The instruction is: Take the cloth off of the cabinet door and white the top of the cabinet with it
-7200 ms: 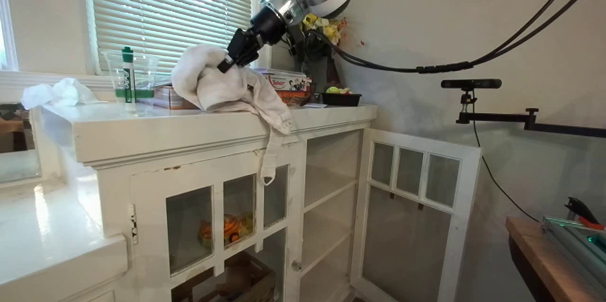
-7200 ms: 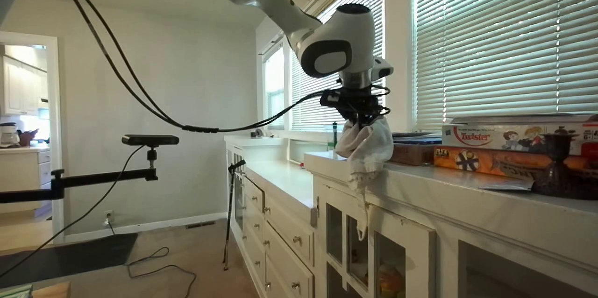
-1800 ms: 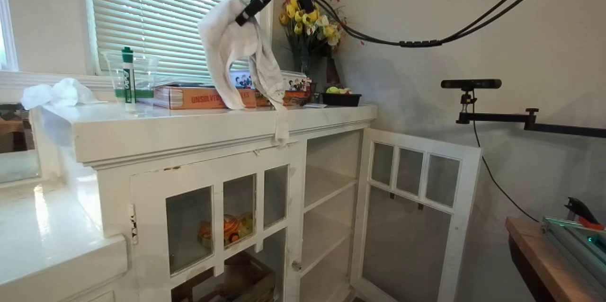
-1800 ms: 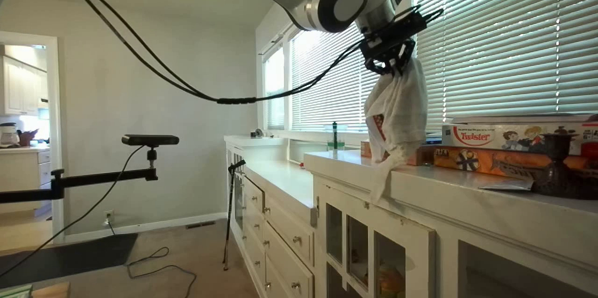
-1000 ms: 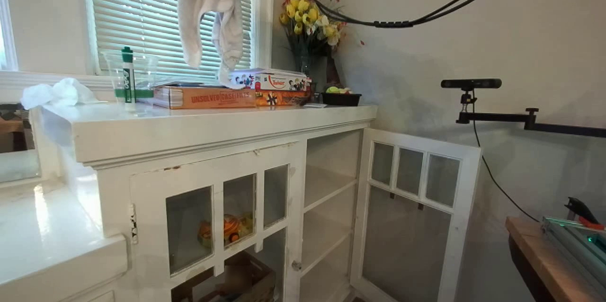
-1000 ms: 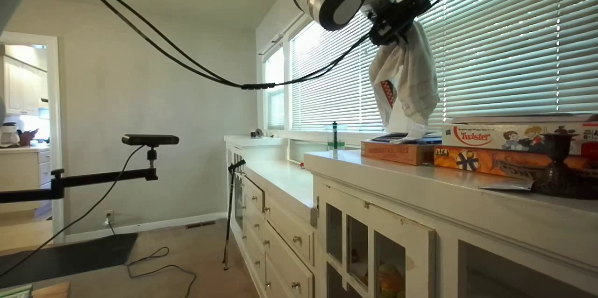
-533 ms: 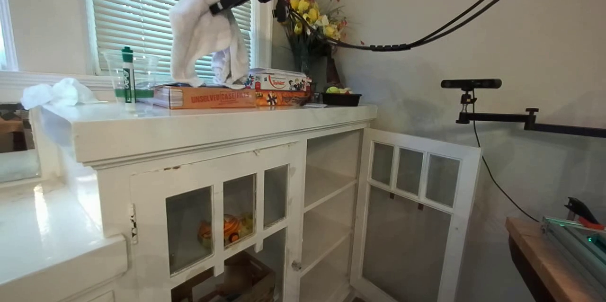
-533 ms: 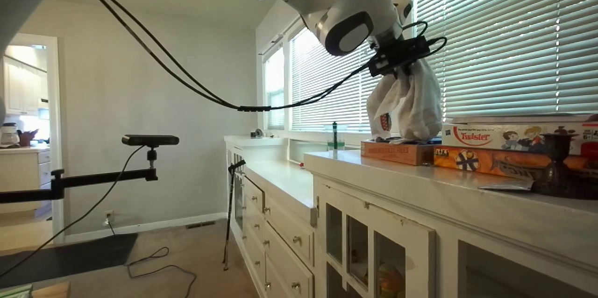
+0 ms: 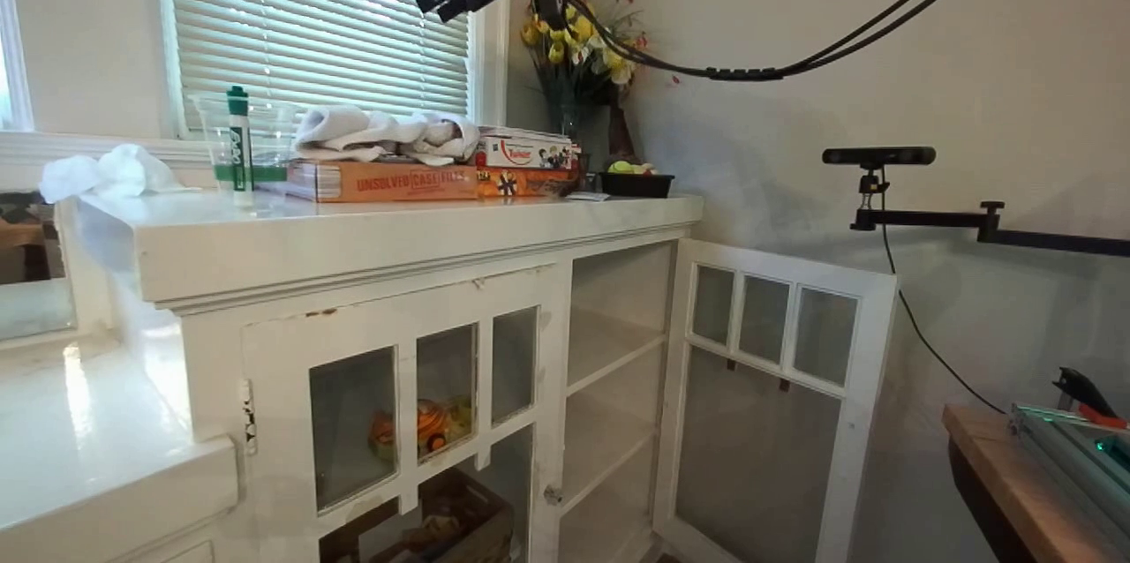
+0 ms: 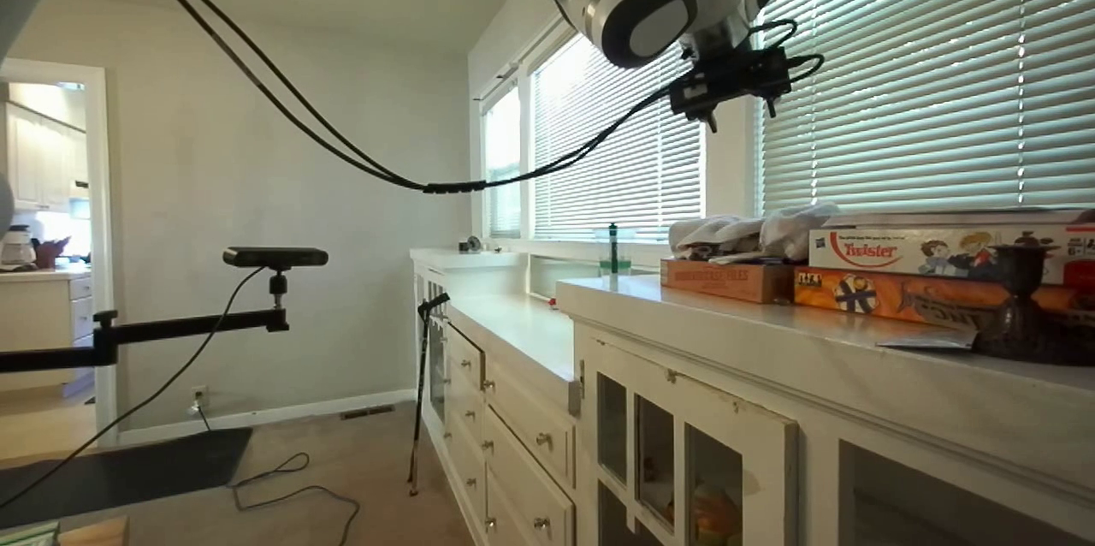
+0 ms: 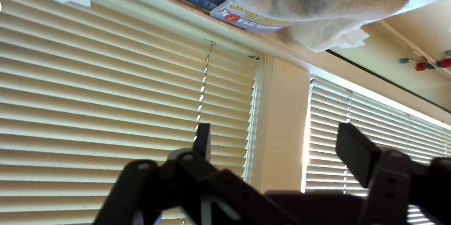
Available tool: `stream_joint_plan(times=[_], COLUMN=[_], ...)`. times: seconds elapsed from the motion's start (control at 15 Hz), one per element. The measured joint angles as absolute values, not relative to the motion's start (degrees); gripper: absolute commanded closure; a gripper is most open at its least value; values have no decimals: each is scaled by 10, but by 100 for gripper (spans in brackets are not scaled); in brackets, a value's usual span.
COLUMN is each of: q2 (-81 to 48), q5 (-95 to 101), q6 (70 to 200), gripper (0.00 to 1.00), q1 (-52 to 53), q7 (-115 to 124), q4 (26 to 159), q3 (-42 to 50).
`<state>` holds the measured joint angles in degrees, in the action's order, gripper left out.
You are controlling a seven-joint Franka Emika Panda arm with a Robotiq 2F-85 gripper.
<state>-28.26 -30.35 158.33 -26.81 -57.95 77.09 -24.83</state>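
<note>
My claw hangs spread and pinching nothing, high above the brown box, over which the cloth lies bunched, well apart from me. With the cloth off the cabinet door, I take wiping the top of the cabinet to be the step in hand; if more is due, I need to come down, grasp a fold and draw it onto the top beside the box. Whether any wiping is done I can't tell; the wrist view cuts off the cloth, whose folds rest on top of the box.

Pale walls, sunlit blinds, brown floor
</note>
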Motion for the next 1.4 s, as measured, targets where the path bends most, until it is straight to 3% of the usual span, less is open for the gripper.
stream_joint_plan(times=[0.47,0.87,1.4], q2=[-183,-80,-6], q5=[-362,-361,-162], q6=[1411,1341,1336], gripper=[0,0,0], q1=[-322,-202,-101], q7=[-469,-346,-120], q4=[855,1010,1209], q3=[-233,-83,2])
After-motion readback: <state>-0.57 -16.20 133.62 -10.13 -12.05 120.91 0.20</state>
